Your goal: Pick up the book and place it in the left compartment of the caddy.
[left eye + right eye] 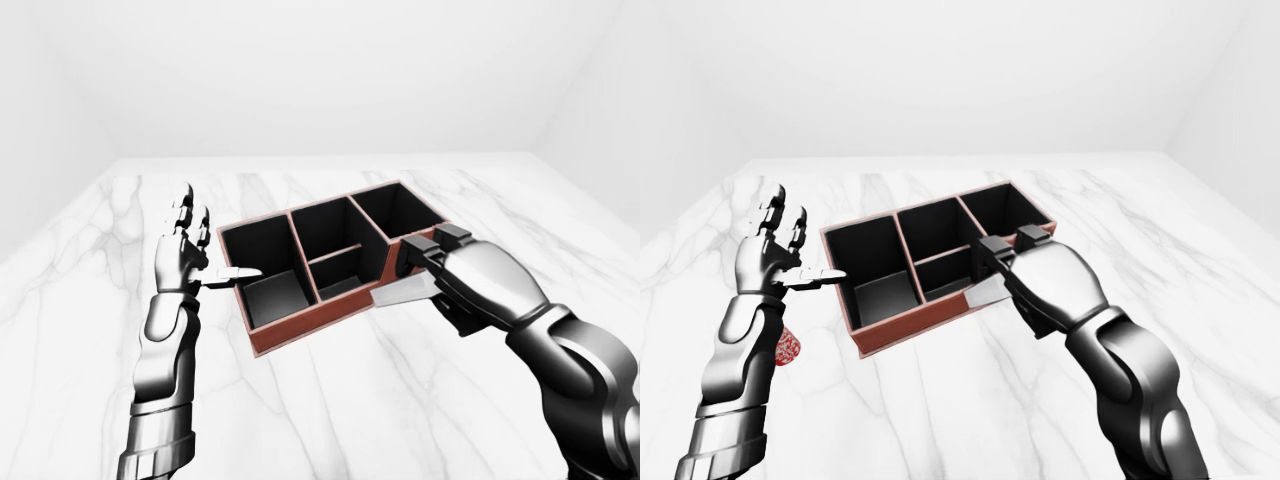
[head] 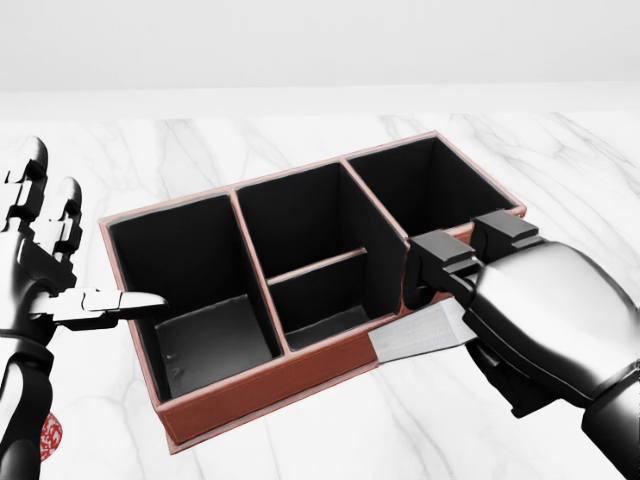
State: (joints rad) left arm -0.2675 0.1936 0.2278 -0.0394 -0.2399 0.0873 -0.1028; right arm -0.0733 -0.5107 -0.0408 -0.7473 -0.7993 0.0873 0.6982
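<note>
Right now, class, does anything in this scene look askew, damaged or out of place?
Nothing damaged or spilled. The caddy sits skewed on the marble table. The right hand holds the book tilted beside it.
</note>
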